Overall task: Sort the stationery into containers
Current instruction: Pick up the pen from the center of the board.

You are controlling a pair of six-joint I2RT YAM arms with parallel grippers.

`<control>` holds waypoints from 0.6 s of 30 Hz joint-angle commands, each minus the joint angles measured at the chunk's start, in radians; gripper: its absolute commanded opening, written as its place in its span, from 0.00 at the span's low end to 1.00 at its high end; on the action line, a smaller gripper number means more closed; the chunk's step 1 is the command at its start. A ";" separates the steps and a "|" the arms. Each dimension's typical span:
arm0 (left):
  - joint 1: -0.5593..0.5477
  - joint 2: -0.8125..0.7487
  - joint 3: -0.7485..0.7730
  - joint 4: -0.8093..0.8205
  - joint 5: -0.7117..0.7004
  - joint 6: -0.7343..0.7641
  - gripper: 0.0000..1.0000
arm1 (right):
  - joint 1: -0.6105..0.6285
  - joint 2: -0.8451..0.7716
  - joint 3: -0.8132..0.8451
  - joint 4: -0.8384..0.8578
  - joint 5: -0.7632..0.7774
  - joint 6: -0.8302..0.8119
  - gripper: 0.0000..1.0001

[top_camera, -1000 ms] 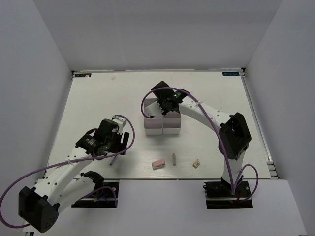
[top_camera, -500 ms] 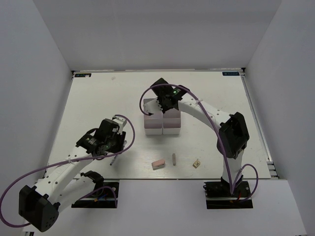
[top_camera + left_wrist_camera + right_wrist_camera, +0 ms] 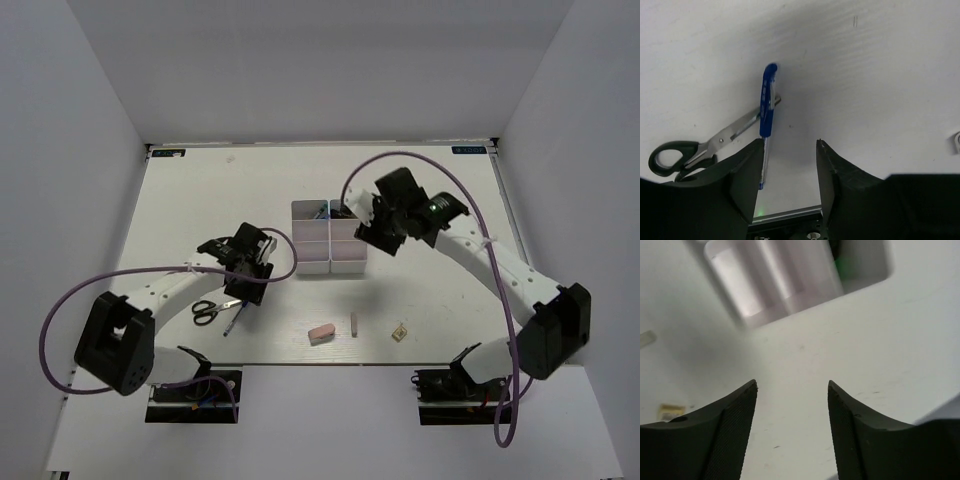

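White arms (image 3: pixel 165 288) with black joints (image 3: pixel 118 340) and bases (image 3: pixel 462 386), looping purple cables (image 3: pixel 402 154), textured black fingers (image 3: pixel 730 440), one small green light (image 3: pixel 432 207).

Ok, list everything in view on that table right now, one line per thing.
box: 1, white, divided into compartments, table centre
green item: 1, inside a box compartment, too blurred to name
scissors: 1, black handles, near-left of the box
pen: 1, blue, lying across the scissors' blades
eraser: 1, pink, near edge, in front of the box
stick: 1, grey, just right of the eraser, apart from it
square piece: 1, tan, right of the stick
table: 1, white
left jaws: black, apart, empty, close to the pen and scissors
right jaws: black, apart, empty, beside the box's right side
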 commanded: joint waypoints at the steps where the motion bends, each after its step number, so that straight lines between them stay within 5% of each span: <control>1: 0.011 0.045 0.073 0.032 -0.013 0.016 0.57 | -0.030 -0.074 -0.194 0.099 -0.185 0.164 0.60; 9: 0.048 0.237 0.164 0.052 -0.020 0.033 0.57 | -0.082 -0.278 -0.438 0.169 -0.307 0.228 0.58; 18: 0.071 0.281 0.149 0.064 -0.024 0.032 0.49 | -0.132 -0.399 -0.529 0.212 -0.343 0.271 0.58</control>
